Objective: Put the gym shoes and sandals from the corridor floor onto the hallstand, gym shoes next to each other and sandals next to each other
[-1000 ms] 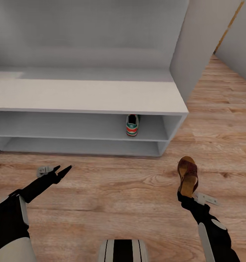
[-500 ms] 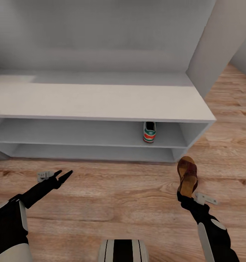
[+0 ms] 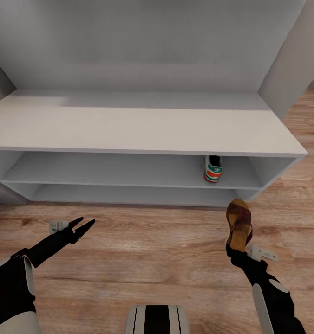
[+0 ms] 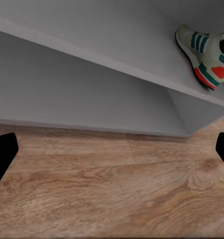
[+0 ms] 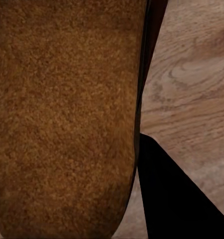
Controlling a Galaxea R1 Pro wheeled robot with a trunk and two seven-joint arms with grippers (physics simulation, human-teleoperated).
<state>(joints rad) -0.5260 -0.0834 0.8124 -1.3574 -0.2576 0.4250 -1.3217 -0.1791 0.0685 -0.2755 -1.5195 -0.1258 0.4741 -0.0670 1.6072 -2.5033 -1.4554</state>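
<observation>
Near hallstand's (image 3: 143,134) right end | right hand (image 3: 236,248) clamps sandal (image 3: 239,224) above floor (image 3: 152,260) | left hand (image 3: 80,226) spread, empty | gym shoe (image 3: 213,170) on upper shelf | slide sandal in level, clear of shoe.

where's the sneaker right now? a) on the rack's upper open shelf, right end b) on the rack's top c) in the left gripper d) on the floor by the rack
a: the sneaker stands in the upper open shelf of the rack near its right end, while the right gripper holds a sandal.
</observation>
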